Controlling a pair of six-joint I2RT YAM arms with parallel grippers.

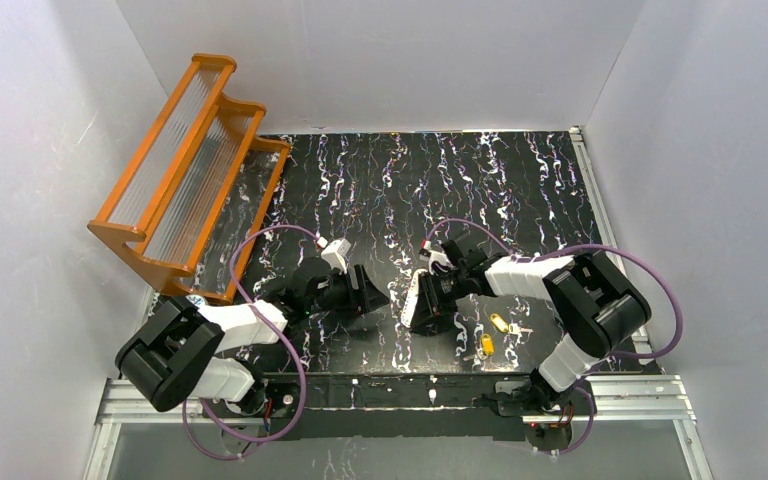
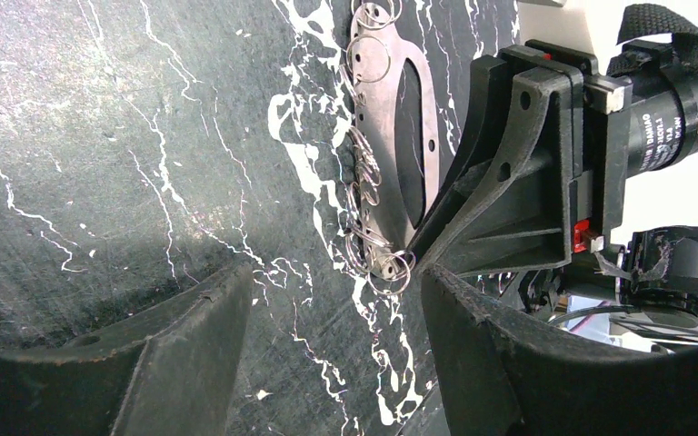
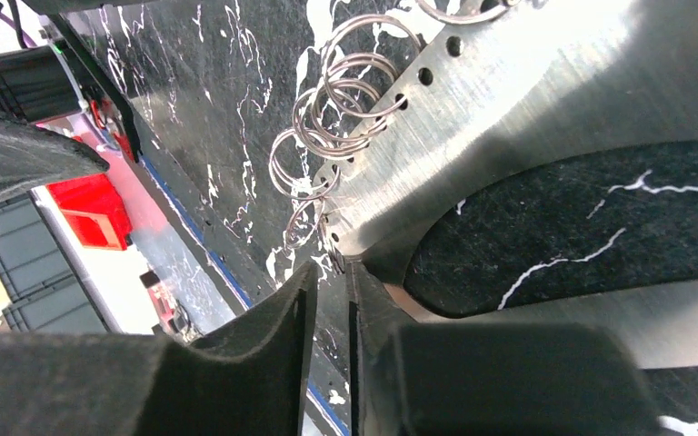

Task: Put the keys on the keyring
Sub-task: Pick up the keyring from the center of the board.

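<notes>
Right gripper (image 3: 332, 272) fingers nearly shut, closing on keyring (image 3: 509, 109) end (small rings (image 3: 345, 100) attached); left gripper (image 2: 332, 277) fingers wide apart, holding nothing

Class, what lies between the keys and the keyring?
The right claw, tips at the keyring, stands between it and the keys; the top view shows this.

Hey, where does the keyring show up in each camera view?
Top external: the keyring is central, just below the middle.
Left wrist: top centre, running downward.
Right wrist: upper right, filling much of the frame.
Shared landmark: the right claw at the keyring's end.
</notes>
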